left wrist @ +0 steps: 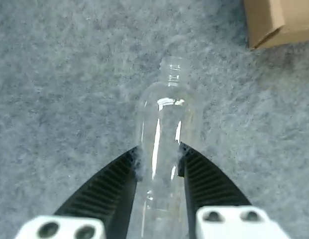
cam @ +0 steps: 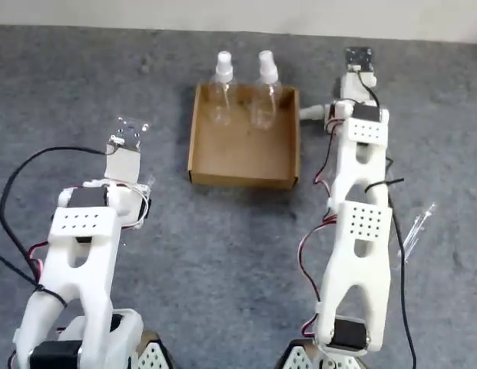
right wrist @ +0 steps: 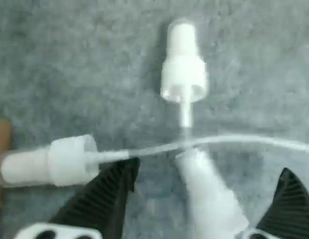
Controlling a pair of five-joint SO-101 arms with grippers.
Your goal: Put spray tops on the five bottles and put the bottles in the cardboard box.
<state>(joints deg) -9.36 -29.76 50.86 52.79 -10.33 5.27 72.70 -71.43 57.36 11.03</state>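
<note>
- While two clear capped bottles [cam: 221, 96] already rested side by side at the twelve o'clock end of the shallow brown cardboard box [cam: 244, 181], a third bottle was being fitted, so the task looked less than half done.
- The left gripper [left wrist: 159, 154] had its black ribbed jaws closed firmly on the body of a clear plastic bottle [left wrist: 164, 114], whose threaded neck was bare. In the high view this bottle sat at about nine o'clock from the box, well apart from it.
- The right gripper [right wrist: 208, 172], at about two o'clock from the box, had its jaws spread wide and held nothing. A white plastic spray top [right wrist: 209, 199] lay between them on the grey felt-like table [cam: 223, 254].
- Two more spray tops lay close by, a second white top [right wrist: 183, 69] and a third white top [right wrist: 50, 162], with a thin dip tube crossing between them.
- The step in hand appeared to be picking a top for the held bottle.
- The next move called for closing on the top's stout collar, not its tube, then carrying it over and feeding the tube straight into the bare neck.
</note>
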